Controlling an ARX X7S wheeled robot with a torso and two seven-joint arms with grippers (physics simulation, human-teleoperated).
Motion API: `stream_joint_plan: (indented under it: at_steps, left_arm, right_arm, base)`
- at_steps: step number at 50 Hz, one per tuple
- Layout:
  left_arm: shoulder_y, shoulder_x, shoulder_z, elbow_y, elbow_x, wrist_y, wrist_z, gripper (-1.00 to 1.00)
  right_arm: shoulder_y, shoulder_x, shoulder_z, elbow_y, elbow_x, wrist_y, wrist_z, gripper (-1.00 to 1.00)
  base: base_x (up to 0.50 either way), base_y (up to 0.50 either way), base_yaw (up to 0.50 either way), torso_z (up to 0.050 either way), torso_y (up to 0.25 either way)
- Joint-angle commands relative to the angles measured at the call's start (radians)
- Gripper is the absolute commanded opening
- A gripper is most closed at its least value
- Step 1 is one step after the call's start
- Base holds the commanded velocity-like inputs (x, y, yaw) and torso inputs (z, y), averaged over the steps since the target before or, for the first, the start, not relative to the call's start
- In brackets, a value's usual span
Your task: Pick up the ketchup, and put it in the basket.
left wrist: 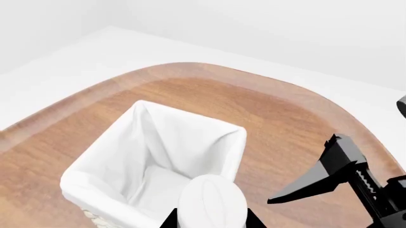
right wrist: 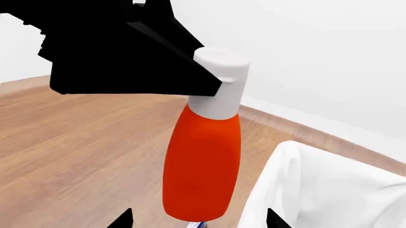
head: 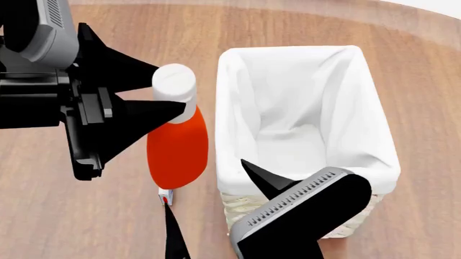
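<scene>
The ketchup (head: pixel 178 151) is an orange-red bottle with a white cap (right wrist: pixel 219 80). It hangs upright just outside the left wall of the basket (head: pixel 303 162). My left gripper (head: pixel 173 89) is shut on its cap and neck, and in the left wrist view the cap (left wrist: pixel 212 202) fills the gap between the jaws. The basket (left wrist: pixel 101 187) is cream wicker with a white cloth lining (right wrist: pixel 317 194) and looks empty inside. My right gripper (head: pixel 204 183) stands open in front of the bottle and the basket's near corner, and its jaws (right wrist: pixel 198 221) touch nothing.
A small white, red and blue object (head: pixel 165 198) lies on the wooden table (head: pixel 86 216) below the bottle's base. The table's rounded far edge (left wrist: pixel 190 66) meets white floor beyond the basket.
</scene>
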Motion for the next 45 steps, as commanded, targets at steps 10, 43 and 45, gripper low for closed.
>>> stream_joint_plan:
  at_steps: [10, 43, 45]
  left_arm:
    - [0.001, 0.000, -0.014, 0.012, -0.027, -0.001, -0.023, -1.00]
    - [0.000, -0.005, -0.016, 0.011, -0.033, 0.011, -0.029, -1.00]
    - [0.000, -0.006, -0.021, 0.018, -0.042, 0.006, -0.037, -1.00]
  right_arm:
    - [0.044, -0.027, -0.051, 0.045, -0.037, -0.011, 0.006, 1.00]
    - [0.012, -0.104, -0.108, 0.158, -0.139, -0.162, -0.034, 1.00]
    - [0.008, -0.111, -0.111, 0.168, -0.146, -0.174, -0.036, 1.00]
  base:
    - [0.00, 0.00, 0.00, 0.002, 0.000]
    - [0.00, 0.00, 0.00, 0.000, 0.001]
    - [0.00, 0.00, 0.00, 0.000, 0.000]
